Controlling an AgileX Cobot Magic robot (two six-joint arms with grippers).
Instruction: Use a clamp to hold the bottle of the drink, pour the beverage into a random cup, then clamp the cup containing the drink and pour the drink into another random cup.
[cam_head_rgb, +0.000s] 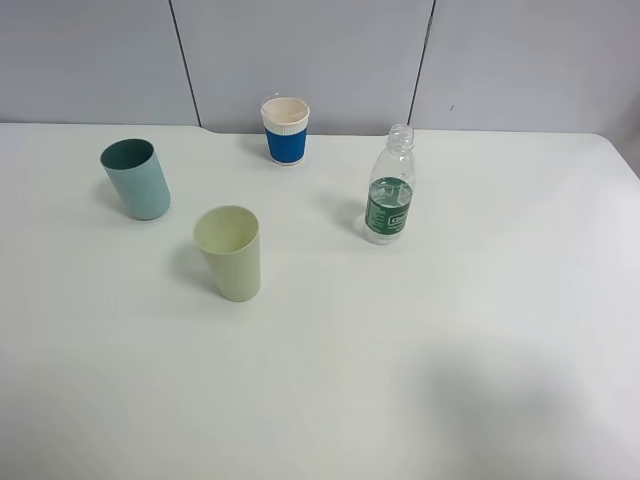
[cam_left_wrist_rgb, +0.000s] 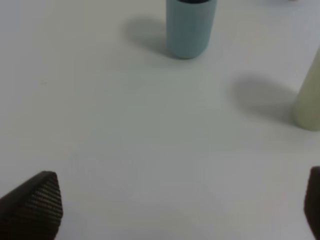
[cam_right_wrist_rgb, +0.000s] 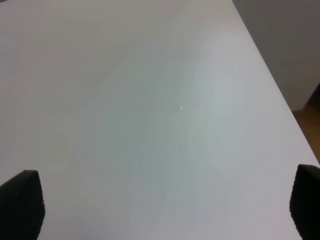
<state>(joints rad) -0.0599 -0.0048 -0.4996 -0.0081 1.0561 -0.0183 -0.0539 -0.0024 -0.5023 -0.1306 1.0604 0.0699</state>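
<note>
While both grippers are hanging with their jaws spread wide and nothing between them, the small clear plastic bottle with the dark green label (cam_head_rgb: 389, 188) is standing upright and uncapped on the white table (cam_head_rgb: 420, 360), right of centre. The pale yellow-green plastic tumbler (cam_head_rgb: 230, 252) is sitting left of centre, nearer than the light teal plastic tumbler (cam_head_rgb: 135, 178) at far left. The white paper cup with a blue sleeve (cam_head_rgb: 285, 130) is standing at the far edge. The left gripper (cam_left_wrist_rgb: 175, 210) is facing the teal tumbler; the right gripper (cam_right_wrist_rgb: 165, 210) is facing bare tabletop.
</note>
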